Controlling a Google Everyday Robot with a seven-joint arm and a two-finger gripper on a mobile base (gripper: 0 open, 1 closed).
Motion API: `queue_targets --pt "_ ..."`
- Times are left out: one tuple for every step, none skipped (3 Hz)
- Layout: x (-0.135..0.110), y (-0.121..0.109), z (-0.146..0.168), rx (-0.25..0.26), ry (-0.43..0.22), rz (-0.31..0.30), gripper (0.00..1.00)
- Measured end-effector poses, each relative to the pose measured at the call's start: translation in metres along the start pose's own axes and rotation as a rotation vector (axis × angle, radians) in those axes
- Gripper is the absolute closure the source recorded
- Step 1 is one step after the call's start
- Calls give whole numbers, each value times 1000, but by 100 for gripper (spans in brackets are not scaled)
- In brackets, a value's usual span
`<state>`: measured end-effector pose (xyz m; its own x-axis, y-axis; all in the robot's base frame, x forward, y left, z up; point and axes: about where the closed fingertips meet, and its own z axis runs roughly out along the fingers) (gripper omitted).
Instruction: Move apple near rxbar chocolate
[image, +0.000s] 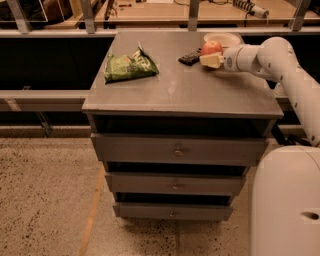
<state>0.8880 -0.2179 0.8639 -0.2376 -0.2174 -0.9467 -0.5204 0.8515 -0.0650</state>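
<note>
The apple (212, 47) is at the far right part of the counter (200, 92), just in front of the shallow white bowl (226, 36) and just to the right of the rxbar chocolate (189, 57). The dark bar lies flat, with no counter showing between it and the apple, so I judge that the apple is already near its goal.

The pincer (210, 60) is directly at the apple, on its near side, and its pale tip covers the lower part of the fruit. If it grips the apple or only rests against it, I cannot tell, because the contact is hidden behind the tip. The white arm (272, 52) comes in from the right edge, low and almost level over the counter. This approach probably keeps it away from the bowl behind.

The green snack bag (130, 67) lies well apart on the left side and plays no part here. Under the counter top are three drawers (177, 150), all pulled out a little.
</note>
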Motion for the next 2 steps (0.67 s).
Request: queue_targets --pt "4 2 11 -10 14 6 36" --pt "6 4 17 -13 23 8 13"
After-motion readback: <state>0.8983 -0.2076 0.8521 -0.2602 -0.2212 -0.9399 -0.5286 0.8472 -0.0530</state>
